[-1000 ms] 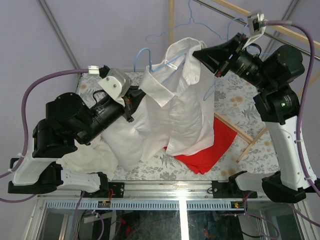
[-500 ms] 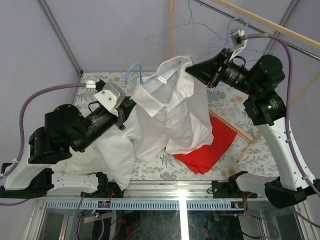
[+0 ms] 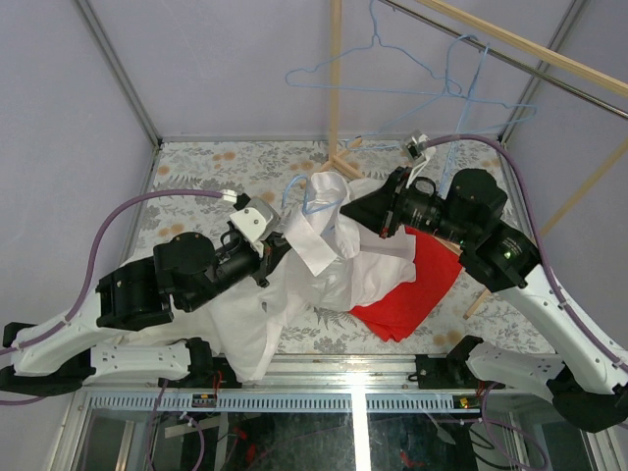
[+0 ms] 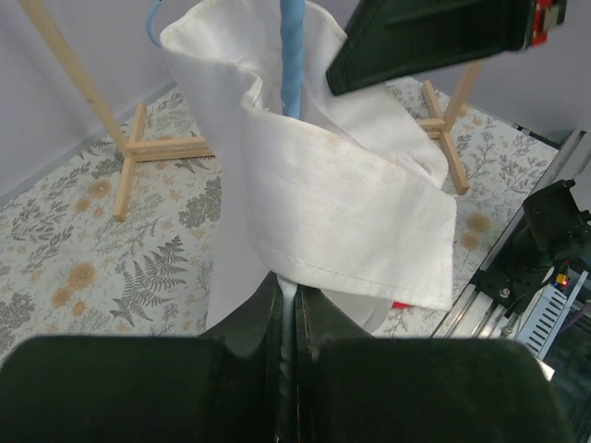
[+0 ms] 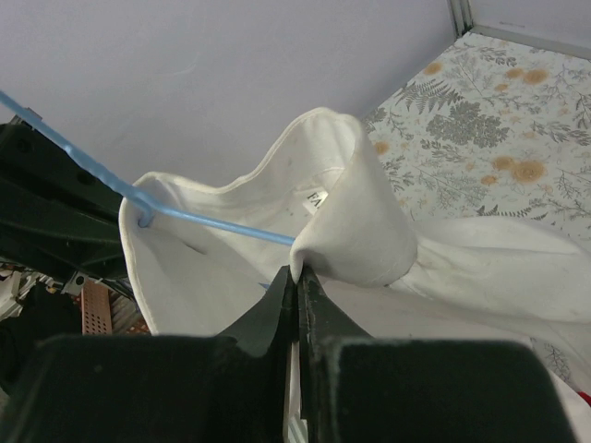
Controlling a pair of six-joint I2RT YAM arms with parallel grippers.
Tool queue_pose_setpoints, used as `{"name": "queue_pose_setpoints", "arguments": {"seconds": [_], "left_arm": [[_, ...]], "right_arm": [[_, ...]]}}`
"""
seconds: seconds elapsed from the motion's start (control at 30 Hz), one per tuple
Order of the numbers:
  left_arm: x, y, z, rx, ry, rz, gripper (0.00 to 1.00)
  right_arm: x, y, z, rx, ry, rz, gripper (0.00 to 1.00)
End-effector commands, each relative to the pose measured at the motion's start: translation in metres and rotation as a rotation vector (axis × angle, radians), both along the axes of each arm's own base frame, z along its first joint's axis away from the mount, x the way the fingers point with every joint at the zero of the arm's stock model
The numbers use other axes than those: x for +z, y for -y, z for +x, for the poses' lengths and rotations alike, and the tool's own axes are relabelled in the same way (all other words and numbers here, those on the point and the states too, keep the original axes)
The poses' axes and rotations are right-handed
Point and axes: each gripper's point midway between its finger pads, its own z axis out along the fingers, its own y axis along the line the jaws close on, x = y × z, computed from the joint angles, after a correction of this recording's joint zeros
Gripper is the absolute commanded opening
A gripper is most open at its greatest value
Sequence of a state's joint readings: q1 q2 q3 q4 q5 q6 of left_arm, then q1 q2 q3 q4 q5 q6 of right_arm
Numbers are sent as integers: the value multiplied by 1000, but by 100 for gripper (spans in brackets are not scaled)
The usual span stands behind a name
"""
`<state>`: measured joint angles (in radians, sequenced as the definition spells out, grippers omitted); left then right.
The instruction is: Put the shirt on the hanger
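Shirt (image 3: 368,275) is strung between the two grippers, collar end up and pointing away from the arm bases. Its long axis runs from the collar back down toward the left arm's base, where the tail bunches on the table. Left gripper (image 4: 288,291) is clenched on a fold just under the collar flap. Right gripper (image 5: 297,277) is pinched tight on the collar's edge, with the neck tag just past its fingertips. One blue hanger (image 5: 212,223) sits inside the neck opening, between both sets of fingers. Count-wise: one shirt, one red cloth (image 3: 417,289) lying under the right gripper, and three more hangers (image 3: 339,67) up on the rail.
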<state>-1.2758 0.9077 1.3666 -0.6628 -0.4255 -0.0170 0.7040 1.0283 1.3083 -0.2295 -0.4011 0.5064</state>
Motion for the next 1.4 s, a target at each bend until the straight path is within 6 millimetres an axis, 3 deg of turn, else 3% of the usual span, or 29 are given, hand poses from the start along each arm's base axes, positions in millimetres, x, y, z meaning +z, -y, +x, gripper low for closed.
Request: {"name": "queue_pose_setpoints", "arguments": {"seconds": [0.0, 0.13, 0.27, 0.43, 0.63, 0.8, 1.0, 1.37], "left_arm": [[26, 9, -2, -13, 12, -136, 0], [22, 9, -4, -26, 6, -133, 0], [21, 4, -10, -45, -4, -155, 0], [15, 4, -15, -64, -18, -188, 0], [10, 7, -12, -47, -29, -213, 0], [9, 12, -8, -28, -39, -218, 0], [5, 19, -8, -34, -59, -212, 0], [7, 34, -2, -18, -72, -206, 0]], "right_arm": [[13, -9, -6, -73, 84, -1, 0], [20, -15, -18, -53, 189, -62, 2], [42, 12, -21, -79, 365, -164, 34], [47, 30, -24, -98, 430, -214, 49], [57, 27, -21, -137, 415, -118, 55], [74, 8, -32, -71, 392, 48, 61], [71, 1, -41, -23, 418, 172, 66], [70, -6, -35, -35, 413, 201, 66]]}}
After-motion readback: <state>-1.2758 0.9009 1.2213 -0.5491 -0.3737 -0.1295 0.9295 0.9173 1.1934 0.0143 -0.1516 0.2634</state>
